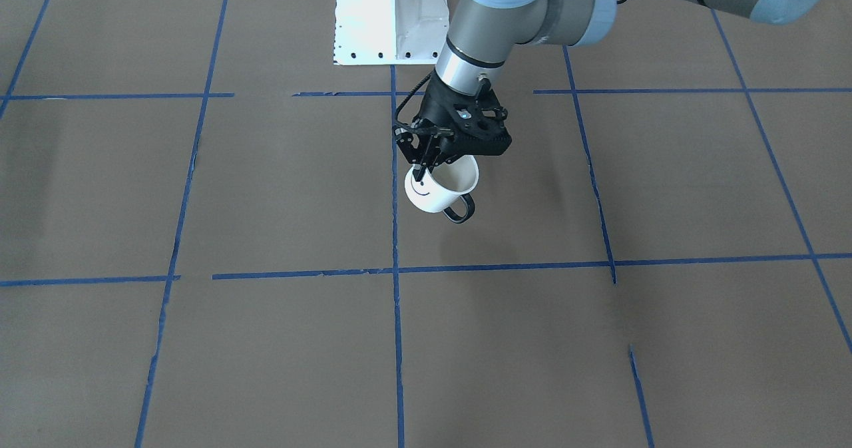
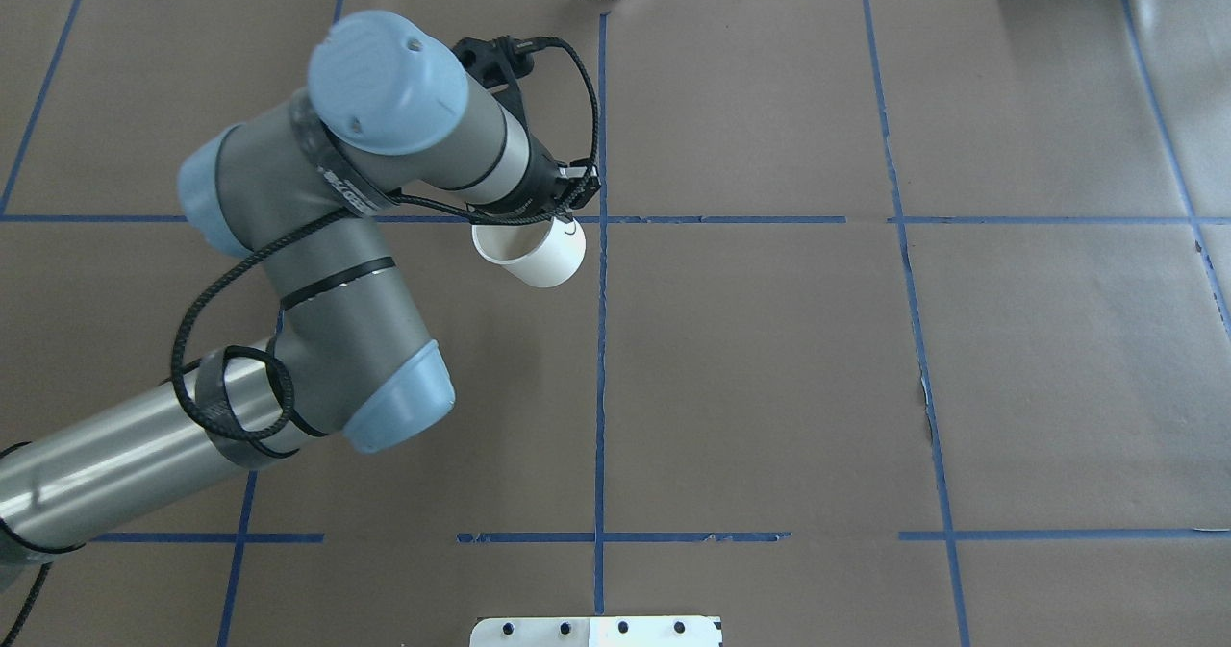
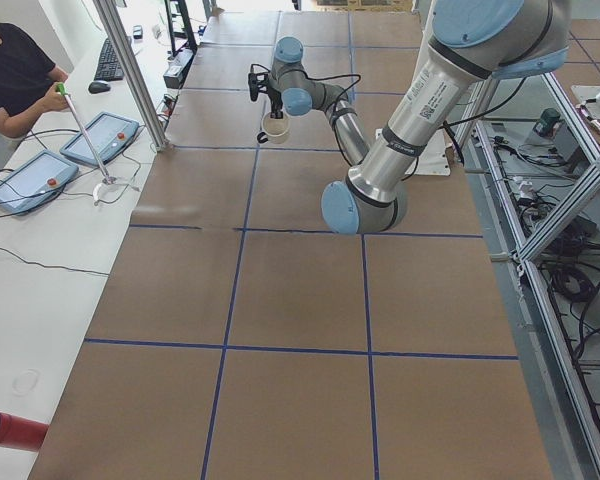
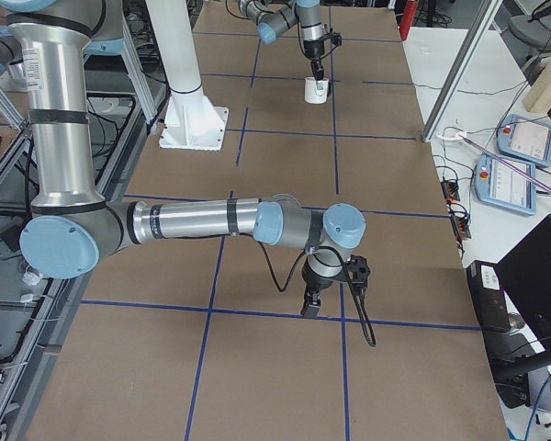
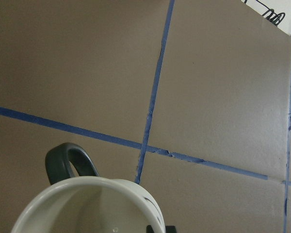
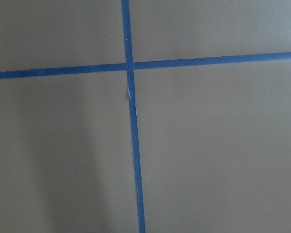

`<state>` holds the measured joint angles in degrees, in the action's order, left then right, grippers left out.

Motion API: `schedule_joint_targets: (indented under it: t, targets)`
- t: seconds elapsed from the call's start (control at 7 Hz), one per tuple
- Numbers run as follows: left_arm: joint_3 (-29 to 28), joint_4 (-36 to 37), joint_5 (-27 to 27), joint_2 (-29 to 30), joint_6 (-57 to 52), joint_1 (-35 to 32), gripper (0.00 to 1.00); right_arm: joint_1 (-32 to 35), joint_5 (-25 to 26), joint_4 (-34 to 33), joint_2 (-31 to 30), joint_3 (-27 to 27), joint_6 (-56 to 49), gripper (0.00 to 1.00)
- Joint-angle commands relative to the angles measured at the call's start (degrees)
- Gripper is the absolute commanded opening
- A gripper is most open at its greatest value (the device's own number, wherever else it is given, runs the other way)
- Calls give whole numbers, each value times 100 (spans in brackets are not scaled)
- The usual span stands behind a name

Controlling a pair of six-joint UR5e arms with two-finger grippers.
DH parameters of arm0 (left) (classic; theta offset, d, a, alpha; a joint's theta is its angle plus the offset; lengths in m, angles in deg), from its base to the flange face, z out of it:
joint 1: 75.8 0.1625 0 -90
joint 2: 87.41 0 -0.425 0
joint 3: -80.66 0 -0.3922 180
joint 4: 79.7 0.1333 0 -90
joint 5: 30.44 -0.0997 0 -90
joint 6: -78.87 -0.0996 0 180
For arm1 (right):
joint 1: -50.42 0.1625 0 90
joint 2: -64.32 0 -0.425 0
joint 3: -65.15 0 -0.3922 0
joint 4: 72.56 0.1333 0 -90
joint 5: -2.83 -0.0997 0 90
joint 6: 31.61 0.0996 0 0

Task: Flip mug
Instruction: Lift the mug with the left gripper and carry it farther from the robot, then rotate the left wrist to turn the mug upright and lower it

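The white mug point(image 1: 436, 195) with a black handle point(image 1: 460, 210) and a smiley face hangs tilted in my left gripper point(image 1: 421, 170), its open mouth up and leaning toward the robot's base. The gripper is shut on the mug's rim wall, one finger inside and one outside, and seems to hold it well above the table. The mug also shows in the overhead view point(image 2: 539, 255), left wrist view point(image 5: 87, 204) and both side views point(image 3: 274, 127) point(image 4: 316, 90). My right gripper point(image 4: 310, 308) points down at the table far from the mug; I cannot tell whether it is open or shut.
Brown paper with blue tape lines point(image 1: 395, 235) covers the table. The white robot base plate point(image 1: 389, 22) stands at the robot's edge. An operator point(image 3: 15, 70) and control tablets point(image 3: 35, 178) are at a side bench beyond the table.
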<state>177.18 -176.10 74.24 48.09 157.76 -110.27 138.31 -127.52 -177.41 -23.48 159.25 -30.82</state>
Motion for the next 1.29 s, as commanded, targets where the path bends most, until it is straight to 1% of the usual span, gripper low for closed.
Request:
schedule_joint_targets:
  t: [0.0,0.14,0.29,0.43,0.57,0.71,0.86,1.14]
  targets:
    - [-578,787,-867,536,-531,571,0,0,0,0,0,-6,0,100]
    - [-764,798,-905,600,-664,617,0,0,0,0,0,3,0,100]
    - [-827,807,-967,618,-665,722,0,0,0,0,0,3,0,100]
    - [-906,1025,-1124,775,-665,793,0,0,0,0,0,-6,0,100]
    - [-1116,1123,-1125,985,-665,802,0,0,0,0,0,3,0,100]
    - [-1179,1124,-1143,1013,-665,924,0,0,0,0,0,-6,0,100]
    - [-1249,1124,-1361,1022,-665,1038,0,0,0,0,0,-6,0,100]
    - [-1311,1115,-1372,1066,-665,1074,0,0,0,0,0,-6,0,100]
